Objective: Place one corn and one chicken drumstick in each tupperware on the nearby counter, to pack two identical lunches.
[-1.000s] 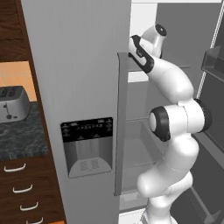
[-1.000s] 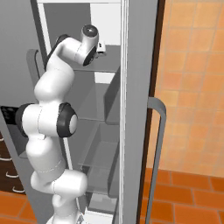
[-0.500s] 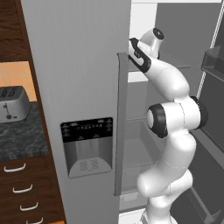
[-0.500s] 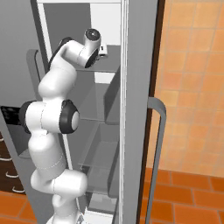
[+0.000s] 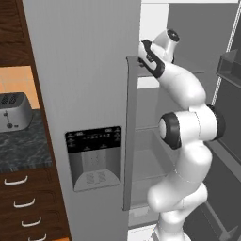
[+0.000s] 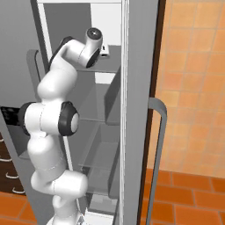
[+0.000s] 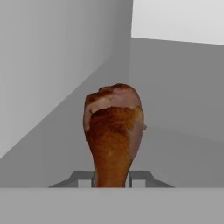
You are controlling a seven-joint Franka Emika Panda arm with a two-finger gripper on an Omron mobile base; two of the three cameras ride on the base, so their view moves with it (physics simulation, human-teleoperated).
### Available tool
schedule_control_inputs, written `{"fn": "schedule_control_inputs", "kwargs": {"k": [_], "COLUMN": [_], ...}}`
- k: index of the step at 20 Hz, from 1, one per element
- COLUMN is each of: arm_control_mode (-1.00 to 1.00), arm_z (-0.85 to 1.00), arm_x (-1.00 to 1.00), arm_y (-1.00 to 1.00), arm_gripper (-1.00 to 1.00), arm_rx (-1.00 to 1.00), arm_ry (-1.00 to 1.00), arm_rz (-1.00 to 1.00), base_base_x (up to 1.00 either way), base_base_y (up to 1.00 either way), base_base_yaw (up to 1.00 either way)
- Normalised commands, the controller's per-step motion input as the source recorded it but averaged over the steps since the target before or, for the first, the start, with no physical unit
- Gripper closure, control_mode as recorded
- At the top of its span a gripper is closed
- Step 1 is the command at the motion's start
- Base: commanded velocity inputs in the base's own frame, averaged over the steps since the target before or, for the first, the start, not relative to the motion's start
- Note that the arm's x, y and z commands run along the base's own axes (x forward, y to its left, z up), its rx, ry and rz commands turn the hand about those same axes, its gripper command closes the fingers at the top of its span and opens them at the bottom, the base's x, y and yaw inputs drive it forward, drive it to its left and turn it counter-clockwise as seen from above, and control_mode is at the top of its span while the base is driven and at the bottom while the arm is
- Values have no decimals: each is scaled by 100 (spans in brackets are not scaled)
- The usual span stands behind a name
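Inside the open grey fridge compartment (image 7: 52,65), the glossy orange-brown chicken drumstick (image 7: 113,131) stands directly ahead of the gripper (image 7: 112,178), its narrow end between both fingertips. The white arm reaches high, wrist bent toward an upper shelf (image 6: 110,68).

Silver toaster (image 5: 13,111) beside open fridge (image 5: 89,94)

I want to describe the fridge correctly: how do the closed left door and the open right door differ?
The closed left door carries a dark dispenser panel; the open right door has none on the face seen. The left door's handle is a vertical bar that curves at its top; the right door's handle is the same. Both are plain grey.
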Motion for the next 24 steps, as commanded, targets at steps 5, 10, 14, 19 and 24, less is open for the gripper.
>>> {"fn": "schedule_control_inputs", "kwargs": {"k": [5,10,14,19,24], "arm_control_mode": [-100,-100,-100,-100,-100], "arm_z": [18,47,36,27,28], "arm_x": [-98,-100,-100,-100,-100], "arm_y": [-27,-26,-19,-9,-2], "arm_gripper": [100,100,100,100,100], "arm_rx": [1,0,0,5,2], "arm_ry": [-9,-34,-45,-17,3], "arm_rz": [-14,-20,-18,-21,-19], "base_base_x": [0,0,0,0,0], "base_base_y": [0,0,0,0,0], "base_base_yaw": [0,0,0,0,0]}}
